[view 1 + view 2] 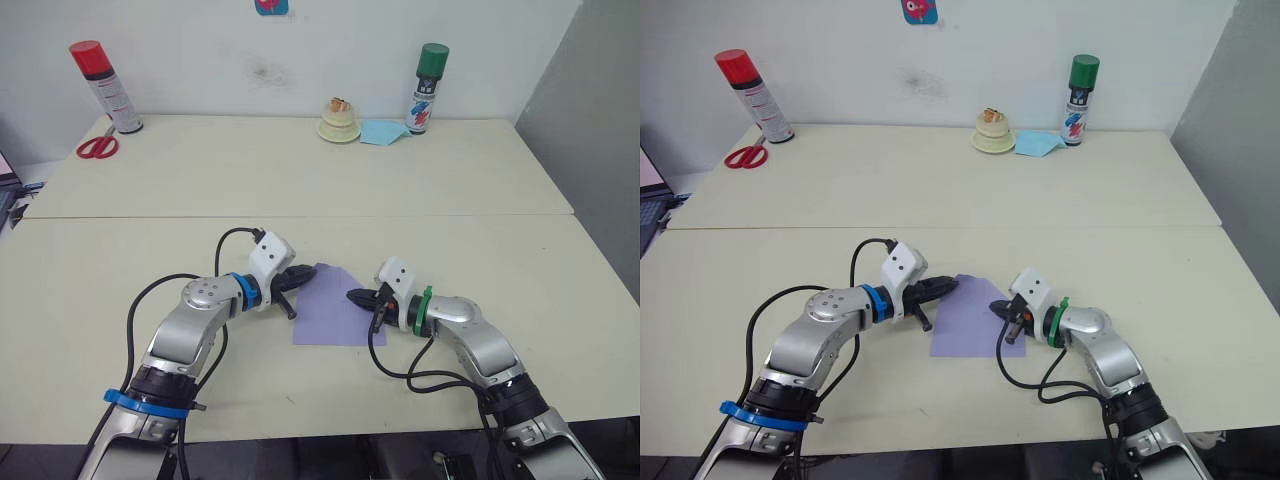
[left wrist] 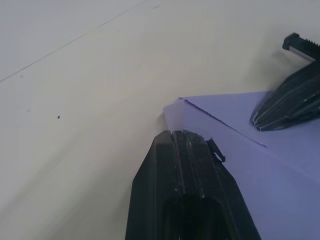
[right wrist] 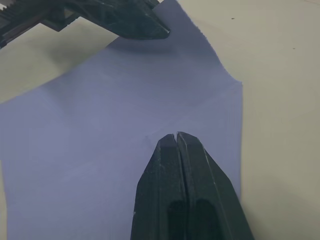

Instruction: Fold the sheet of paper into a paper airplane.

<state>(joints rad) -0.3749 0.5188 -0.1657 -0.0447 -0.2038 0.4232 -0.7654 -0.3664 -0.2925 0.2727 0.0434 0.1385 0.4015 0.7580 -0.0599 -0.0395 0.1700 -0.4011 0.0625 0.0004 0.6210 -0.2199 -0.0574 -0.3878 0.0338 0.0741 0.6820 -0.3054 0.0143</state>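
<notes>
Lavender sheet of paper (image 1: pixel 335 312) on tabletop (image 1: pixel 300 180), between left fingers (image 2: pixel 182 137) and right fingers (image 3: pixel 177 140). Both pairs closed, left holding paper's far left corner, right pressing paper, probably to fold that corner in.

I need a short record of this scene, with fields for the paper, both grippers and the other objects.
paper: lavender sheet of paper, on table, far right corner folded in, far left corner lifted
left gripper: shut, holding the paper's far left corner
right gripper: shut, tip on the paper's right part
far side: red-capped spray can, scissors, green-capped spray can
</notes>
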